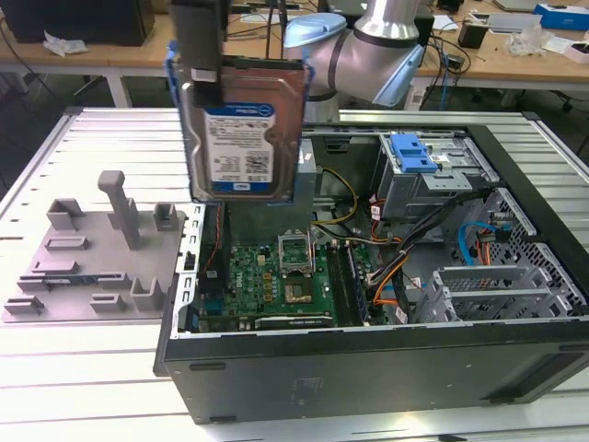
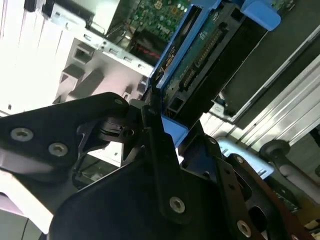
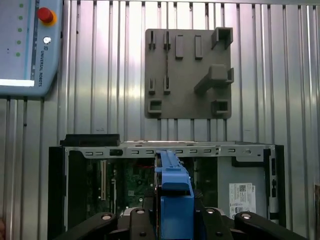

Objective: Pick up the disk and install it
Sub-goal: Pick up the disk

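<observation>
Three views in turn. Exterior view: flat silver-grey hard disk (image 1: 244,129) with blue-and-white label and light-blue bracket, pinched upright by the black gripper (image 1: 207,87), hanging above the open black computer case (image 1: 368,368) and its green motherboard (image 1: 276,276); grey moulded fixture plate (image 1: 92,249) beside the case on the ribbed metal table (image 1: 74,387). Second wrist view: black fingers (image 2: 152,130) clamped on the disk's bracket edge. First wrist view: disk edge-on over the case, fixture plate beyond.

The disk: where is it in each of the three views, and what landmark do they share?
Exterior view: disk upright over the open case, label showing.
Second wrist view: disk edge-on, clamped in the end effector.
First wrist view: disk edge-on, blue bracket towards the camera.
Shared landmark: the green motherboard.
</observation>
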Robot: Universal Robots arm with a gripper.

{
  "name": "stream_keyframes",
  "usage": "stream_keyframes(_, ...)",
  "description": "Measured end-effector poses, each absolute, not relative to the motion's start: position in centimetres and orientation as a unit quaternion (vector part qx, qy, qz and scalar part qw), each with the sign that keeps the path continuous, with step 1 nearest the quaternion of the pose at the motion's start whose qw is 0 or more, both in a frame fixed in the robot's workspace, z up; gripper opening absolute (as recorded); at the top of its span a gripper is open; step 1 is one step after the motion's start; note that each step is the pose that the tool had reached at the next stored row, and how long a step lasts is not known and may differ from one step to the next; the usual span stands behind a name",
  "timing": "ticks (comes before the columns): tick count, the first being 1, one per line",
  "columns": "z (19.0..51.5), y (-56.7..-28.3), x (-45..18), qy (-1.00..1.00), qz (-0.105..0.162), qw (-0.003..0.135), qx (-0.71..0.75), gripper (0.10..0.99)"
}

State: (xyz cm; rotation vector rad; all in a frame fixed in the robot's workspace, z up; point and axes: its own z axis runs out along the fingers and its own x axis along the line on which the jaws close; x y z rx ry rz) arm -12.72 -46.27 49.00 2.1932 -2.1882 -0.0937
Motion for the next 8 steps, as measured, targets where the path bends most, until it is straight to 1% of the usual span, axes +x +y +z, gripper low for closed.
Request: stream_keyframes(8, 48.9, -47.4, -8.0, -0.706, -0.03, 0.021, 0.707, 0.369)
